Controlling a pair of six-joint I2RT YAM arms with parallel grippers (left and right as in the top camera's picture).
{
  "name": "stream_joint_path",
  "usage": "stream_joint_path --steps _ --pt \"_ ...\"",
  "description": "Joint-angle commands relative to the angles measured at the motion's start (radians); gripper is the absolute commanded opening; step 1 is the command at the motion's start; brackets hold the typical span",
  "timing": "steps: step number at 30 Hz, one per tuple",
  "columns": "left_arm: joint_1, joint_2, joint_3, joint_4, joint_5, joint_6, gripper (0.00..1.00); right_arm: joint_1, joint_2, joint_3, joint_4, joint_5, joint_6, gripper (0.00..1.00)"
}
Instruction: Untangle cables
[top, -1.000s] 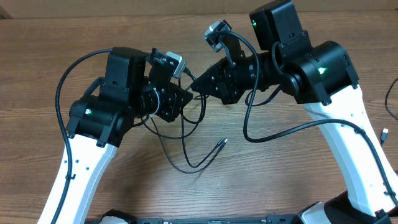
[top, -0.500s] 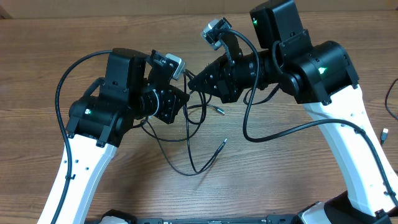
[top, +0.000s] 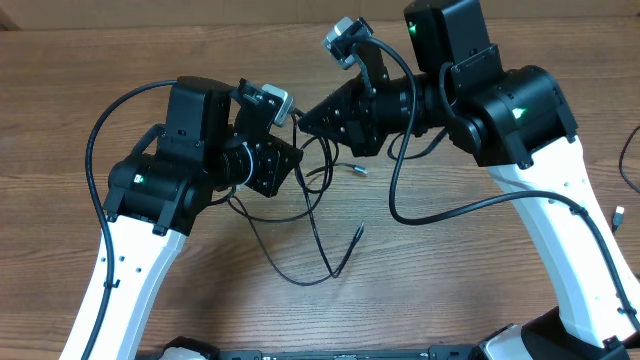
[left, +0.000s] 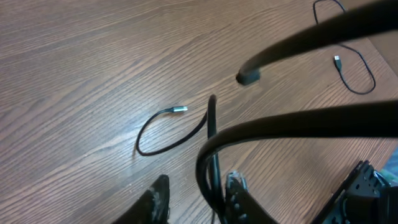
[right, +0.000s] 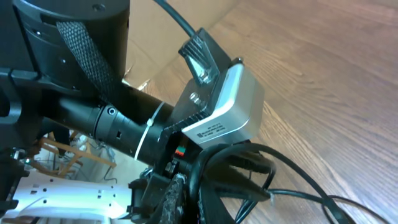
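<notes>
Brown wooden table (top: 450, 290) is seen; thin black cables (top: 320, 238), some silvery-tipped, are looped near its middle. Right pincer (top: 304, 118), largely hidden, is pressed together on them; left pincer (left: 196, 198) is parted around one.

Soft, even light falls from above, and the overhead view is bright and sharp. The wooden counter (top: 80, 60) shows clear grain and no glare, and the thin cables (top: 300, 250) cast only faint, close shadows. The black arms (top: 190, 150) read as dark masses with little detail. In the left wrist view, the thick cords (left: 298, 124) near the lens are heavily blurred, while the counter behind is crisp and a silvery plug (left: 180, 109) catches a small glint. In the right wrist view, a grey box (right: 227, 112) carries a soft sheen and the bottom edge is dark and out of focus.
</notes>
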Motion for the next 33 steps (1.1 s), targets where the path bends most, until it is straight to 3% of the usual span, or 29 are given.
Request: stream_joint_path --steps 1,5,12,21,29,31,32,33 --pt "-0.006 -0.007 -0.003 0.003 0.061 0.005 0.37 0.002 -0.027 0.027 0.025 0.027 0.004 0.04" --pt "-0.006 -0.007 -0.003 0.018 0.102 -0.099 0.42 0.002 -0.027 0.026 0.022 0.058 0.004 0.04" --pt "-0.006 -0.007 -0.003 0.023 0.103 -0.275 0.31 0.002 -0.027 0.026 0.023 0.061 0.003 0.04" --pt "-0.006 -0.007 -0.003 0.013 0.103 -0.319 0.25 0.002 -0.027 0.026 0.027 0.077 0.003 0.04" --pt "-0.010 -0.007 -0.003 0.006 0.109 -0.326 0.33 0.002 -0.027 0.026 0.049 0.140 0.003 0.04" --pt "-0.017 -0.007 -0.003 0.006 0.108 -0.326 0.25 0.002 -0.027 0.025 0.061 0.147 0.003 0.04" --pt "-0.021 -0.007 -0.003 0.006 0.108 -0.326 0.10 0.002 -0.027 0.025 0.065 0.154 0.003 0.04" --pt "-0.023 -0.007 -0.003 0.006 0.108 -0.326 0.04 0.002 -0.027 0.025 0.068 0.171 0.003 0.04"
